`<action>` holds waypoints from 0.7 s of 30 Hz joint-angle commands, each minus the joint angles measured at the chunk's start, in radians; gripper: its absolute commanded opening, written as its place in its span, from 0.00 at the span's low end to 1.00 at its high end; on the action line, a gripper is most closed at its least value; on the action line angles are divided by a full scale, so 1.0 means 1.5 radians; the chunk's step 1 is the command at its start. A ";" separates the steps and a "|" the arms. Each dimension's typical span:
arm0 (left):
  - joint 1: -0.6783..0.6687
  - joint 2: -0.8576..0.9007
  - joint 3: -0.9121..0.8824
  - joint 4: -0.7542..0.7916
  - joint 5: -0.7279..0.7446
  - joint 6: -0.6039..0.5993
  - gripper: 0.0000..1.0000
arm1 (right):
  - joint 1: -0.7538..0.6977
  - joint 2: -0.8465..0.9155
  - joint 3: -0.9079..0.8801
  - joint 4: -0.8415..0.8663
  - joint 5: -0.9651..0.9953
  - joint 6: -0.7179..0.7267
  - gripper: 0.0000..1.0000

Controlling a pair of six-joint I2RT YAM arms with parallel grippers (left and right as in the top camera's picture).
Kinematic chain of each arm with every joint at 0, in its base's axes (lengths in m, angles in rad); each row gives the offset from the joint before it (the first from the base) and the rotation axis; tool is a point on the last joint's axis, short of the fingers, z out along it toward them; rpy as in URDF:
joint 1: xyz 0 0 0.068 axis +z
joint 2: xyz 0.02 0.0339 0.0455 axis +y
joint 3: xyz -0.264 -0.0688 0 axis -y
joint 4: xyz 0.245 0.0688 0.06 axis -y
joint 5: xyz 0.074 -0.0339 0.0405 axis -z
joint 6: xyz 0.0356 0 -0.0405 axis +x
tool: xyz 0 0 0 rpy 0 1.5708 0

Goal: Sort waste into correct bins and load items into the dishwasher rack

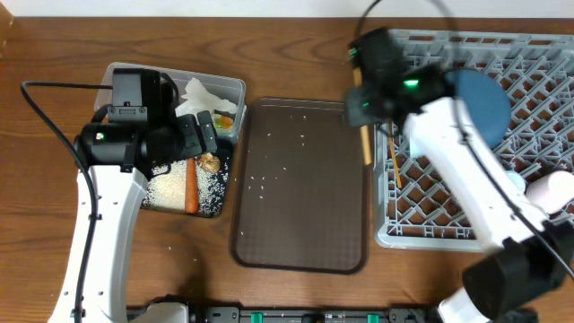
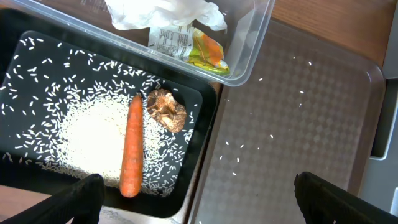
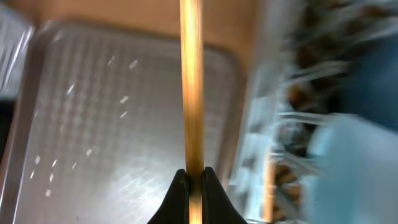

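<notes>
The right gripper (image 3: 191,179) is clamped shut on one thin wooden chopstick (image 3: 191,74), just beside the left edge of the large light-grey pegged plastic dishwasher rack (image 1: 430,229). Rack loading seems in hand; next, the stick probably needs carrying over the lattice and releasing

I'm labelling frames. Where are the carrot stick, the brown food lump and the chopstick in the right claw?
carrot stick (image 2: 130,146): left wrist view, mid-length.
brown food lump (image 2: 166,111): left wrist view, its centre.
chopstick (image 3: 191,81): right wrist view, mid-shaft.
</notes>
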 commanded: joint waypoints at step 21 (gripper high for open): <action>0.002 -0.001 0.008 -0.001 -0.004 0.008 0.98 | -0.051 -0.046 0.053 -0.014 -0.013 -0.047 0.54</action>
